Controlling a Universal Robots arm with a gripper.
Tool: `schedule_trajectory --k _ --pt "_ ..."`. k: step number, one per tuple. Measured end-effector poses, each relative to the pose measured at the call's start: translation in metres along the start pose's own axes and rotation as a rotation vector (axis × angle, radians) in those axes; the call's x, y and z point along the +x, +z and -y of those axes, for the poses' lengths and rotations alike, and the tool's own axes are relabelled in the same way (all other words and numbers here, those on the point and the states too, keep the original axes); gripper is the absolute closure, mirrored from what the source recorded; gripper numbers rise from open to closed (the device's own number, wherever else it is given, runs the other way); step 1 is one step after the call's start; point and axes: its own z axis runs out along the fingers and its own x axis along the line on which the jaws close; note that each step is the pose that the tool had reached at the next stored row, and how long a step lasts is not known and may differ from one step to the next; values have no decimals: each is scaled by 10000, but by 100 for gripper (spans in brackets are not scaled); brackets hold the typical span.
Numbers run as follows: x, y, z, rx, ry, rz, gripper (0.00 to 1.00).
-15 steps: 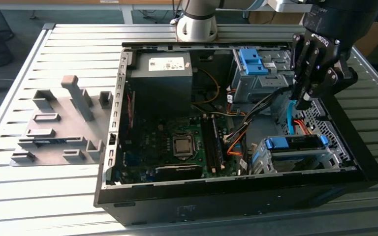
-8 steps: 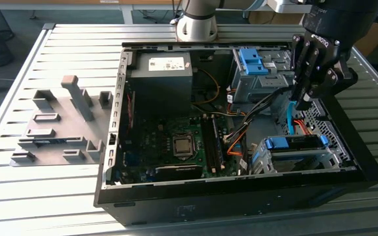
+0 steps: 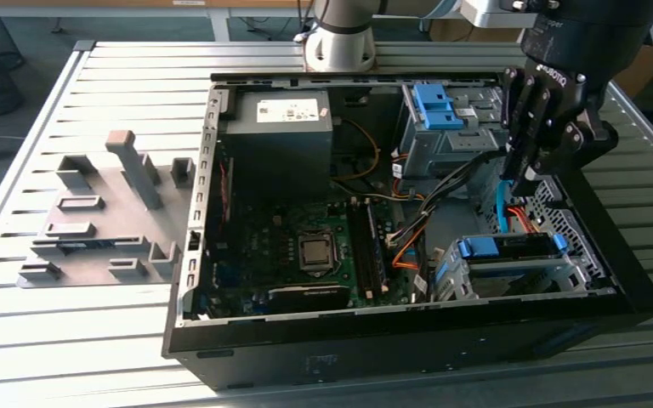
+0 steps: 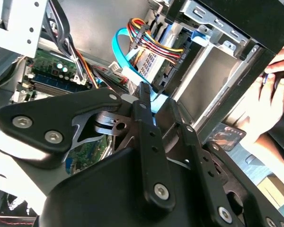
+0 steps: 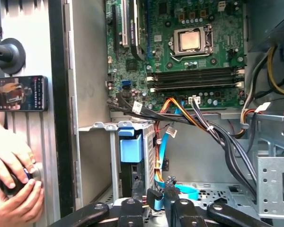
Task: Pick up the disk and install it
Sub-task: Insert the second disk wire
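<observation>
Open desktop computer case (image 3: 207, 255) lies on its side on a slatted metal table (image 3: 77, 340). A grey fixture plate (image 3: 99, 221) with upright blocks lies on the table at the exterior view's left, well apart from the arm.

Gripper (image 3: 516, 174) hangs inside the case at the exterior view's right, between the two drive bays. Jaws narrow, almost together, with a blue flat cable (image 3: 495, 208) loose between the fingertips (image 5: 153, 198). The cable runs down from there towards the lower bay.

The disk (image 3: 508, 248) sits in the lower drive cage (image 3: 449, 276) near the case's front corner, its blue frame facing up. The gripper is above it and not touching it. In the first wrist view the blue frame end (image 5: 131, 147) shows seated in the cage.

Also noted: motherboard (image 3: 303, 246) on the case floor, black power supply (image 3: 281, 140) with a white sticker, an upper cage with a blue clip (image 3: 434, 106).

A person's hands (image 5: 14, 182) rest outside the case wall, beside a phone (image 5: 19, 93).
</observation>
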Motion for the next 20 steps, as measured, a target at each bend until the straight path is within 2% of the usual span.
schedule_trajectory --k 1,2,3,4,12,20 --pt "0 2 0 3 -1 -46 69" --pt "-1 4 0 5 -1 -75 76" --pt "-2 6 1 6 -1 -93 76" --pt "-3 11 1 7 0 -100 82" --pt "15 62 6 9 -1 -97 82" --pt "14 64 6 9 -1 -97 82"
